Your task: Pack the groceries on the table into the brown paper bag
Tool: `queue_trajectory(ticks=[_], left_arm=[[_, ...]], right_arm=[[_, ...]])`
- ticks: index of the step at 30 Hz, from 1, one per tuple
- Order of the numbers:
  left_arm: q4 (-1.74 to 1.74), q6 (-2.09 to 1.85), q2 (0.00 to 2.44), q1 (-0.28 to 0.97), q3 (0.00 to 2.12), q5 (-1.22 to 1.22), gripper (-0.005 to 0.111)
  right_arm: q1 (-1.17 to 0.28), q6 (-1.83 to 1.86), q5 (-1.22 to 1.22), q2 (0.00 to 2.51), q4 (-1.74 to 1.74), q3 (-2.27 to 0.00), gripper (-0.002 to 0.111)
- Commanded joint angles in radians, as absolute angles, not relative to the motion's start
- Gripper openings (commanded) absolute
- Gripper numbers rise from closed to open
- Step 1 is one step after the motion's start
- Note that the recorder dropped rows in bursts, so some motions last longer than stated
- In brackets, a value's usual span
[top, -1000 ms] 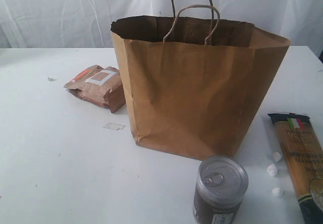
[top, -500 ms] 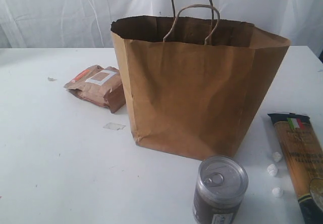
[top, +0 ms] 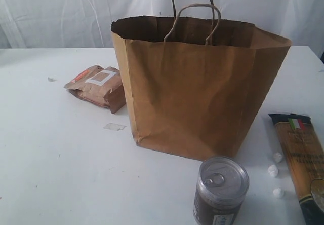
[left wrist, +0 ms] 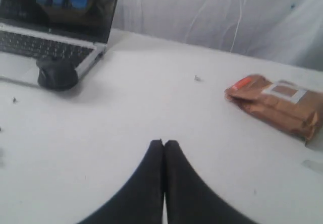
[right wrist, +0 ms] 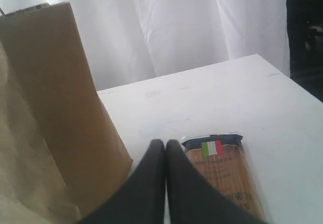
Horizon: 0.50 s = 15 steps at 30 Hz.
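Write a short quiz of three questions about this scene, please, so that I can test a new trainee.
1. True or false: the brown labelled pouch lies inside the brown paper bag.
2. Where is the pull-tab can?
A. Inside the bag
B. Upright on the table, in front of the bag
C. Lying on top of the pouch
3. Fill in the missing word: the fingers of the left gripper and the right gripper are ____, with nothing between them.

Key:
1. False. It lies on the table beside the bag.
2. B
3. shut
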<state>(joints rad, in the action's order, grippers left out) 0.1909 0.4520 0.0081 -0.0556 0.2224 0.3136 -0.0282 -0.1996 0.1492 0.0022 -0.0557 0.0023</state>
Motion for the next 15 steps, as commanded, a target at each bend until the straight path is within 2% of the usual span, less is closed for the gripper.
queue_trajectory(ticks=[1,4,5,6,9,11,15], left_arm=[[0.188,0.484,0.000,-0.056,0.035,0.105,0.000],[0.188,0.455,0.000,-0.056,0.000,0.060,0.000],[0.191,0.420,0.000,-0.056,0.000,0.097,0.000],[0.191,0.395,0.000,-0.056,0.000,0.126,0.000],[0.195,0.395,0.000,-0.056,0.000,0.143,0.000],[0.195,0.385,0.000,-0.056,0.000,0.150,0.000],[0.193,0.387,0.000,-0.056,0.000,0.194,0.000]], right_arm=[[-0.031,-0.400,0.071,0.000,-0.147,0.000,0.000],[-0.031,-0.586,-0.015,0.000,-0.182,0.000,0.000],[-0.031,-0.647,-0.094,0.000,-0.192,0.000,0.000],[-0.031,-0.739,-0.299,0.000,-0.177,-0.008,0.000],[-0.031,-0.725,-0.550,0.000,-0.038,-0.131,0.000],[-0.031,-0.699,-0.435,0.016,0.190,-0.256,0.000],[-0.031,-0.785,-0.117,0.131,1.014,-0.422,0.000]])
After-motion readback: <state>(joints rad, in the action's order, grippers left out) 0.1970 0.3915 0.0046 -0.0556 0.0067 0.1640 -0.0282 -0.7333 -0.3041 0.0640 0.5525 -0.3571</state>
